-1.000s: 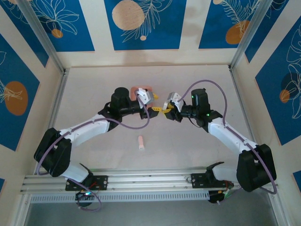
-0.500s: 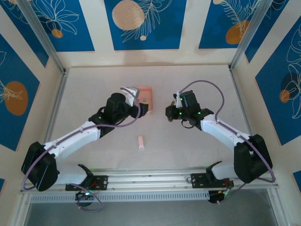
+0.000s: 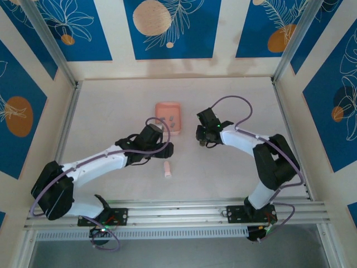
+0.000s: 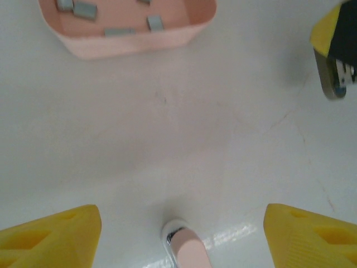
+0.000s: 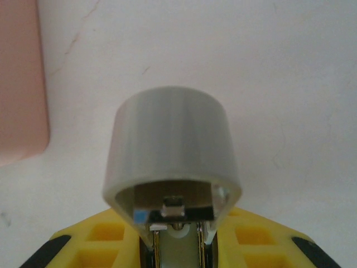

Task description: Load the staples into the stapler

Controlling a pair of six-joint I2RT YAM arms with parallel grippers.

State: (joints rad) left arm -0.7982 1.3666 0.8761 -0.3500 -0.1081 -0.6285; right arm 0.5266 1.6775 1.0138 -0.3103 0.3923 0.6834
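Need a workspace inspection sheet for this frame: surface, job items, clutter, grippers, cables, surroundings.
Surface: pale table, faint scuff lines.
Job's things: stapler lies flat on the table, towards the arm bases; staples, several grey bits, loose in the pink tray farther back.
Clutter: nothing seen.
Grippers: left gripper open, fingers still well above the stapler, not closed on it; right gripper beside the tray, a grey cylindrical piece at its tips, grip unclear.
Cables: purple cable loops along each arm.
Surroundings: blue floral panels; aluminium rails at the near edge.
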